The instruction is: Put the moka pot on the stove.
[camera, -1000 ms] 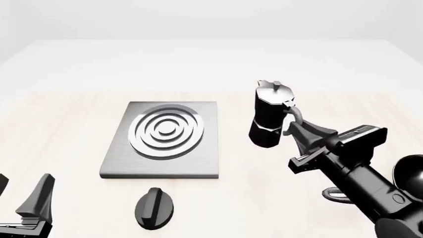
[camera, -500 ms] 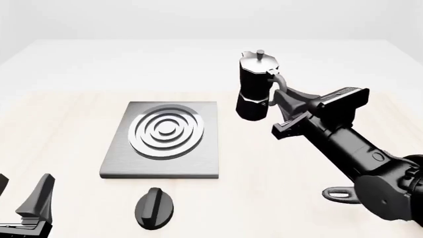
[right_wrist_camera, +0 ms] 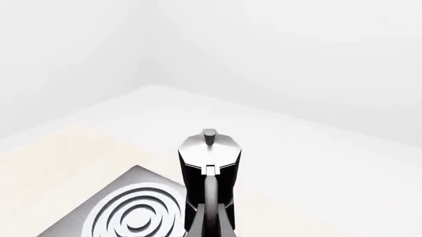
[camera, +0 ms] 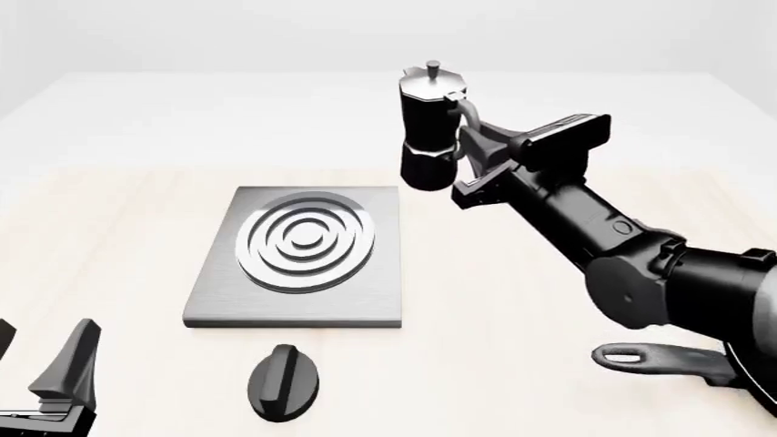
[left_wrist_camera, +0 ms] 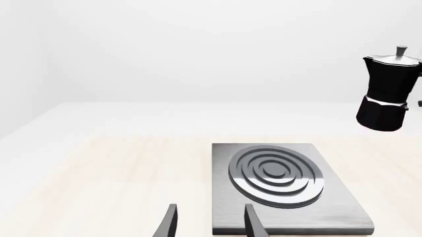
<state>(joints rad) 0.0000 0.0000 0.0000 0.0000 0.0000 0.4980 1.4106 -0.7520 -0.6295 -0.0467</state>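
The moka pot (camera: 425,137), black with a silver lid and knob, hangs upright in the air beyond the far right corner of the stove (camera: 364,300). My right gripper (camera: 470,144) is shut on its curved side handle. The stove is a grey plate with silver rings, lying flat on the table. In the right wrist view the moka pot (right_wrist_camera: 209,170) sits straight ahead with the stove (right_wrist_camera: 134,179) below and to one side. My left gripper (camera: 36,362) rests low at the near left, open and holding nothing. The left wrist view shows the stove (left_wrist_camera: 343,207) and the raised moka pot (left_wrist_camera: 389,94).
A flat black oval knob (camera: 286,382) lies on the table in front of the stove. At the near right, a frying pan handle (camera: 656,357) pokes out from under my right arm. The left gripper's fingers (left_wrist_camera: 170,223) stand near the stove's near edge.
My right arm has lifted the moka pot off the table and carried it up and leftward toward the stove. The left arm has not moved.
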